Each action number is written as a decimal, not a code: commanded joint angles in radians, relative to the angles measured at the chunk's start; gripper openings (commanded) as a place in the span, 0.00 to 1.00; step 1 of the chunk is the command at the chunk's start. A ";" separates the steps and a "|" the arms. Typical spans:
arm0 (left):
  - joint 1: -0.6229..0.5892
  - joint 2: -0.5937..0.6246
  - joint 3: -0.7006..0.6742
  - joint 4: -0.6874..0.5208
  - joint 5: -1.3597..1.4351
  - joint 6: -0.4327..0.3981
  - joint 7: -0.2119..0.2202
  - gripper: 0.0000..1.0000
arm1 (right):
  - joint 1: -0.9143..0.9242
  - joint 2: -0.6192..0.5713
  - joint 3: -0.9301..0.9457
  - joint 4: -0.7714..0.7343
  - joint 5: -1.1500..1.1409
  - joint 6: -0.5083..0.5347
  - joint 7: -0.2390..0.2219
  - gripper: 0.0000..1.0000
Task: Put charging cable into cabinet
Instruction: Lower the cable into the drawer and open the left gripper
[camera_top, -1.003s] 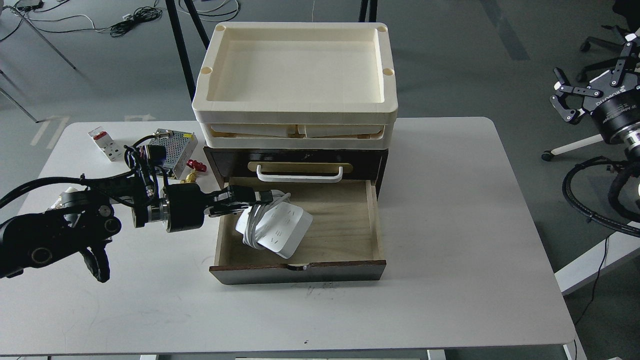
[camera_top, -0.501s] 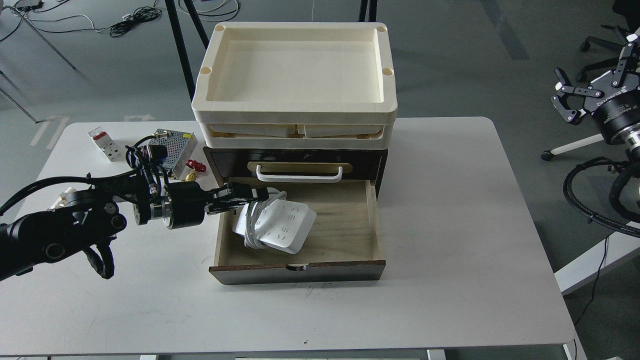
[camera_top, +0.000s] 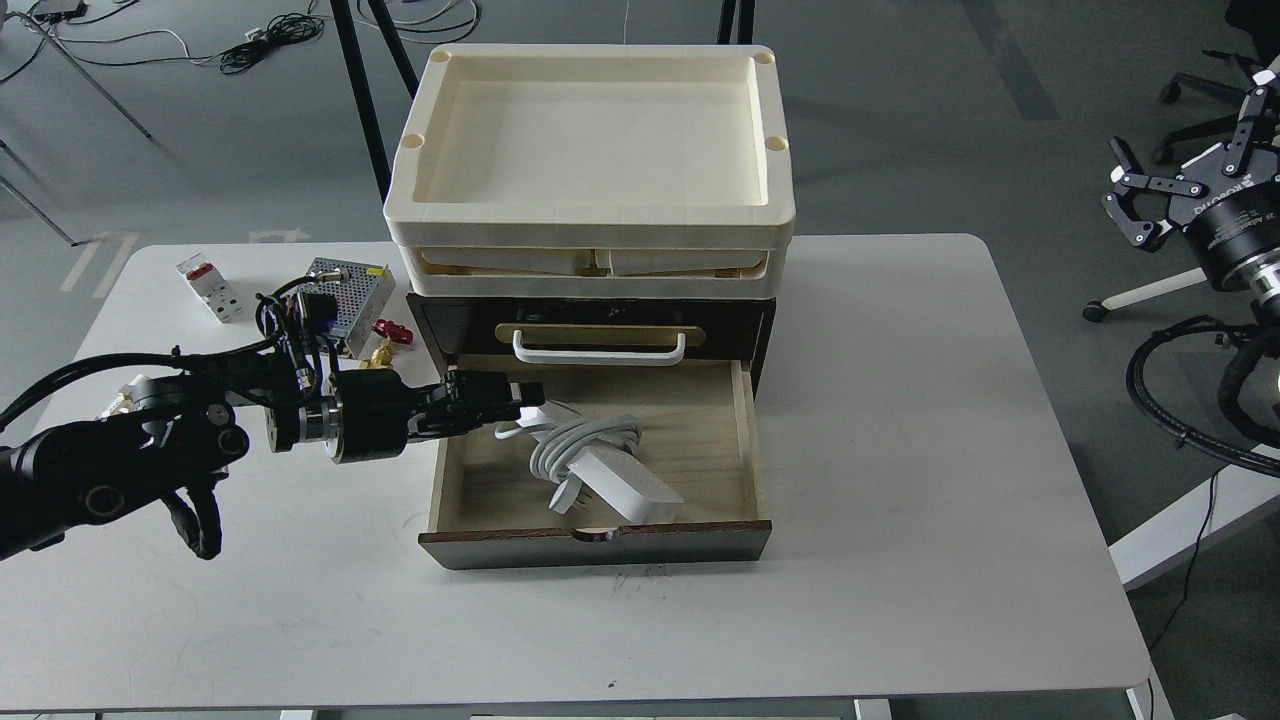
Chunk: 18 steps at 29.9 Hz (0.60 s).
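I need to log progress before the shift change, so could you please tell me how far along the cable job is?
Done: the charging cable lies in the open drawer of the cabinet, its cord loosely coiled. In hand: nothing; the left pincer sits at the drawer's left wall and looks open, clear of the strip. The right pincer is off to the side, open. Left: withdrawing the arm, and probably closing the drawer.

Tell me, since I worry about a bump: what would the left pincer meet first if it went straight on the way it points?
Probably the charging cable. The left pincer points right over the open drawer, and the coiled cord lies just ahead and slightly lower, so it might pass above; depth is unclear.
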<state>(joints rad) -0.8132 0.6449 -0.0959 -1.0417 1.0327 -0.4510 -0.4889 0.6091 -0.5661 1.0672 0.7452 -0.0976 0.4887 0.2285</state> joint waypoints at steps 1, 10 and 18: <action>-0.001 0.022 -0.002 0.000 -0.008 0.000 0.000 0.62 | -0.002 0.000 0.002 0.000 -0.001 0.000 0.000 1.00; 0.042 0.192 -0.005 -0.001 -0.202 -0.003 0.000 0.66 | -0.002 -0.014 0.005 0.005 0.001 0.000 0.000 1.00; 0.049 0.251 -0.189 0.060 -0.610 -0.038 0.000 0.70 | 0.014 -0.009 0.010 0.078 0.001 0.000 -0.002 1.00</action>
<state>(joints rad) -0.7644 0.8827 -0.1934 -1.0217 0.5474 -0.4869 -0.4885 0.6114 -0.5745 1.0782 0.7765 -0.0966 0.4887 0.2286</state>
